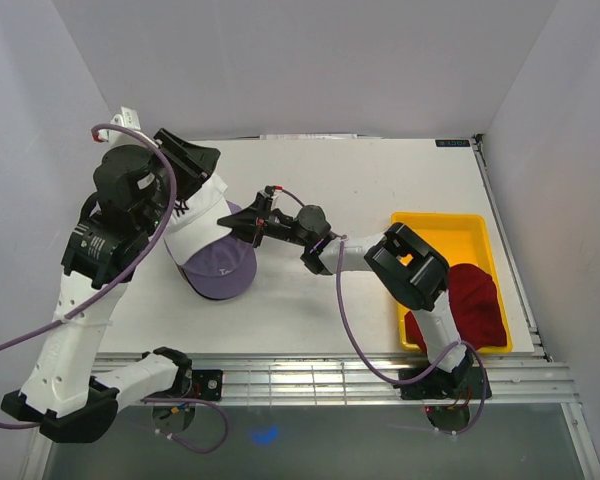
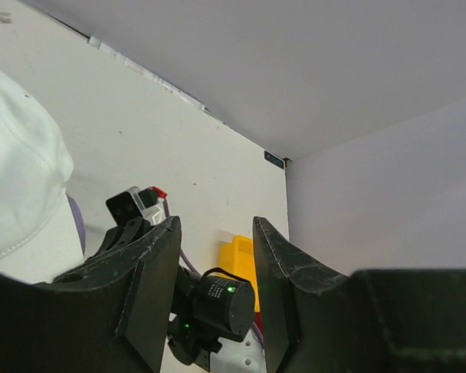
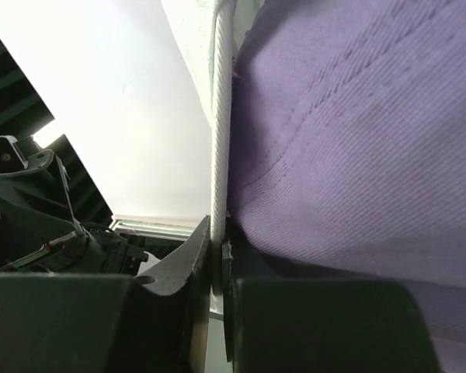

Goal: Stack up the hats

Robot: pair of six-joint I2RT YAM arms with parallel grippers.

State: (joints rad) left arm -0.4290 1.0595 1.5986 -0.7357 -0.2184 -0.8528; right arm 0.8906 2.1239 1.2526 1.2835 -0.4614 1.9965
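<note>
While right end effector [image 3: 217,260] pinches white cap [image 3: 220,116] edge, lavender cap [image 3: 357,140] alongside

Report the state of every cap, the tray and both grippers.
white cap: on top of the lavender cap, edge pinched.
lavender cap: on the table, under the white cap.
dark red cap: lying in the tray's near end.
yellow tray: flat on the table.
left gripper: fingers open, empty.
right gripper: fingers shut on the white cap's edge.
</note>
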